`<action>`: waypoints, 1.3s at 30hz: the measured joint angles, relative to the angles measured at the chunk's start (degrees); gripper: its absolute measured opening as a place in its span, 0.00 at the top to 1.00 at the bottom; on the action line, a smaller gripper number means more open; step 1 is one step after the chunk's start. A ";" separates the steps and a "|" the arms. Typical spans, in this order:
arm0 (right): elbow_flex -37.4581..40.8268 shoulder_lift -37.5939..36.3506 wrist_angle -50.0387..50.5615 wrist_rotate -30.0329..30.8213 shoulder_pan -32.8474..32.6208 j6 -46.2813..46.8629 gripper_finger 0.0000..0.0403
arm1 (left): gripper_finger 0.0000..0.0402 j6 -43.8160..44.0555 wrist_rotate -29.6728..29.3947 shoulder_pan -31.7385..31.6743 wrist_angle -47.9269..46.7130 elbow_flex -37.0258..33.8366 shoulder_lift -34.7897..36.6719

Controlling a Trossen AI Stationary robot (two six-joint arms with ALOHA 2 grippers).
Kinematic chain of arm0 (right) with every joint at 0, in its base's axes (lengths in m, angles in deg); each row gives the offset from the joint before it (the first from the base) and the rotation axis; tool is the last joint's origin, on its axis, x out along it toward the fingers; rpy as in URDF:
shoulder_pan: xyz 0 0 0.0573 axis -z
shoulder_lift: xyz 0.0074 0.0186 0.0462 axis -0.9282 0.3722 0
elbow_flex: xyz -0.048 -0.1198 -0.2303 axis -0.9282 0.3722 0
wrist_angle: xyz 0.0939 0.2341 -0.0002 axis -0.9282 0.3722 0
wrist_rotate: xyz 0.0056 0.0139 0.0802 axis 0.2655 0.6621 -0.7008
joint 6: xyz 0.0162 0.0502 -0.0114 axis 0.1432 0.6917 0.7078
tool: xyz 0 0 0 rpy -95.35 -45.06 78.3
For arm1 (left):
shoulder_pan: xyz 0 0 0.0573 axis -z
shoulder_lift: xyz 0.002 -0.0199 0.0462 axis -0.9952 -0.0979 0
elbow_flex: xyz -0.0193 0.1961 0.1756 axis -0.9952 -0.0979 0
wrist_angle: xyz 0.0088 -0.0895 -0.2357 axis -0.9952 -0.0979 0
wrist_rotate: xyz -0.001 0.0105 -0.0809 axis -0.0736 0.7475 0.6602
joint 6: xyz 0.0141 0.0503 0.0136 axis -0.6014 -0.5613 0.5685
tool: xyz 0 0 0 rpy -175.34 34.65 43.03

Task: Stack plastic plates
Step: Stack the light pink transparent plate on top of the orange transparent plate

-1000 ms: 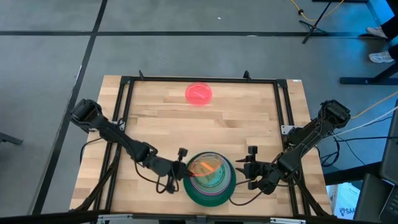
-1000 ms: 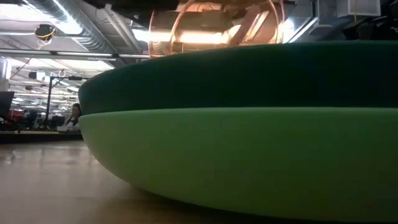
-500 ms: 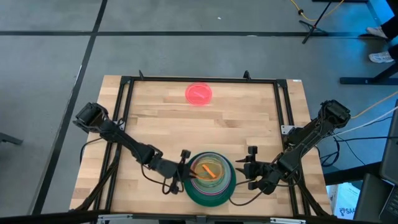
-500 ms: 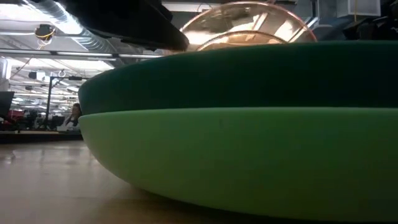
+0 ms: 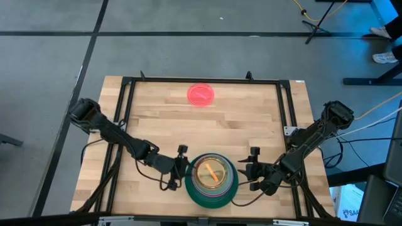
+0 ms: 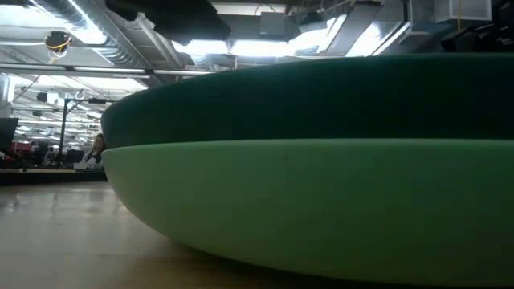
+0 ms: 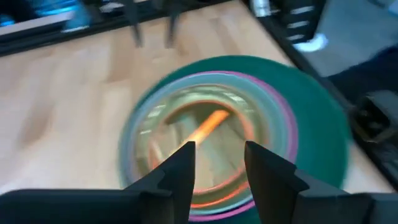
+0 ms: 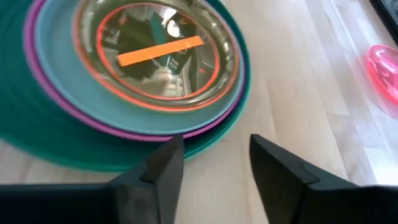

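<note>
The plastic plates form one stack (image 5: 210,181) near the table's front edge: mint (image 6: 305,201) at the bottom, dark green (image 6: 321,96) on it, then magenta and grey-blue rims (image 8: 56,106). On top, a translucent orange plate (image 7: 205,140) lies flat. A pink-red plate (image 5: 201,95) rests alone near the far edge. My left gripper (image 5: 181,164) stands open at the stack's left rim, its fingers (image 7: 180,177) apart with nothing between them. Just right of the stack, my right gripper (image 5: 251,169) stands open over bare wood (image 8: 214,168).
A black metal frame (image 5: 129,94) runs around the wooden tabletop. Bare wood (image 5: 207,129) lies between the stack and the pink-red plate. The room behind the table shows in the low view beyond the stack.
My left gripper has let go of the translucent orange plate. The plate stood tilted above the stack's rim and now lies flat on top of it, out of sight in the low view. The gripper has stayed close to the stack's left rim.
</note>
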 joint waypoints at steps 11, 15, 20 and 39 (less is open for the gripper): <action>0.00 0.00 0.70 -2.23 2.28 -0.01 0.38 | 0.67 0.33 -6.14 -12.83 -12.15 0.02 4.45; 0.00 0.00 0.98 -1.64 2.13 -0.21 0.38 | 0.67 -0.48 -5.53 -19.98 -16.17 -0.14 3.60; 0.00 0.00 1.33 -0.43 2.13 -1.48 0.38 | 0.67 -6.46 -5.08 -27.33 -16.15 -0.67 3.27; 3.60 0.00 0.54 6.37 3.79 -2.57 0.43 | 0.67 -34.97 2.02 -45.72 -10.37 -0.68 -7.22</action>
